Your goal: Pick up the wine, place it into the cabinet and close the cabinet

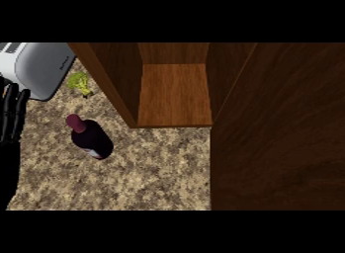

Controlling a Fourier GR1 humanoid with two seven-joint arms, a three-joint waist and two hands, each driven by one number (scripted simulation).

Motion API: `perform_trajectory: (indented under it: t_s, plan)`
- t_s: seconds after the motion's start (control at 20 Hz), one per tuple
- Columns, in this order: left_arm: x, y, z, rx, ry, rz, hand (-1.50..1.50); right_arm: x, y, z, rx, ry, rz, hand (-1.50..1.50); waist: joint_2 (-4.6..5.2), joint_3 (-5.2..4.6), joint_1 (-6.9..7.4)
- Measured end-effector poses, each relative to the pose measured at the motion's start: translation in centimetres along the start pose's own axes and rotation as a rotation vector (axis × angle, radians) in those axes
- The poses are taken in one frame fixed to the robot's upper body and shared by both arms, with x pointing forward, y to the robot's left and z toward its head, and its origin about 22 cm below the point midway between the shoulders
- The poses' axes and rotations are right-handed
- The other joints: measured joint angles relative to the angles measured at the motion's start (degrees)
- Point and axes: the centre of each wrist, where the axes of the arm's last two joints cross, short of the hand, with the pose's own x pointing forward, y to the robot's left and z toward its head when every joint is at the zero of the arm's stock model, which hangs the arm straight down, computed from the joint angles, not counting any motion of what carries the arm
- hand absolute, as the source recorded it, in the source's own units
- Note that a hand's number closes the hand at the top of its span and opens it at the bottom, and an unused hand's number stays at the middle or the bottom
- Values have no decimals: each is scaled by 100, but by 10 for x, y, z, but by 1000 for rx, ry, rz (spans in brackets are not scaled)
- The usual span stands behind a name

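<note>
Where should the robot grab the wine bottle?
Probably round the wide dark body of the wine bottle, below its thin neck. It stands upright on the counter, so come in from the side. The left hand is nearest, open beside it.

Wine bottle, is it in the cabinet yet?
Not yet. Done: nothing shows except that the cabinet is open. In hand: nothing; the left hand rests open at the left edge. Left: the wine stands on the counter, so grabbing it, placing it and closing the door.
</note>
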Motion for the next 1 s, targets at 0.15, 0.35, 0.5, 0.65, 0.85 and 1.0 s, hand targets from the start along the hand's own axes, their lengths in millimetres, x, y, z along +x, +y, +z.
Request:
perform_trajectory:
  t_s: [0.15, 0.35, 0.5, 0.65, 0.85, 1.0]
  plan:
    - [-5, -12, -1, 57, 20, -37, -150, 0, -1, 7, 17, 6, -3, -150, -68, 38, 63]
    - [-9, -25, 5, 226, 64, -96, -150, 10, 4, 16, 68, 14, -26, -150, -115, 60, 88]
    - [-10, -40, 8, 331, 113, -36, -150, 23, 8, 21, 165, 44, -70, -150, -132, 62, 84]
    - [-2, -64, 10, 386, 135, -11, -150, 43, 7, 23, 206, 53, -94, -150, -139, 67, 94]
    - [13, -88, 1, 419, 148, 13, -150, 70, 8, 22, 232, 63, -103, -150, -140, 70, 109]
    - [26, -100, -9, 433, 148, 21, -150, 78, 11, 18, 233, 78, -95, -150, -140, 71, 119]
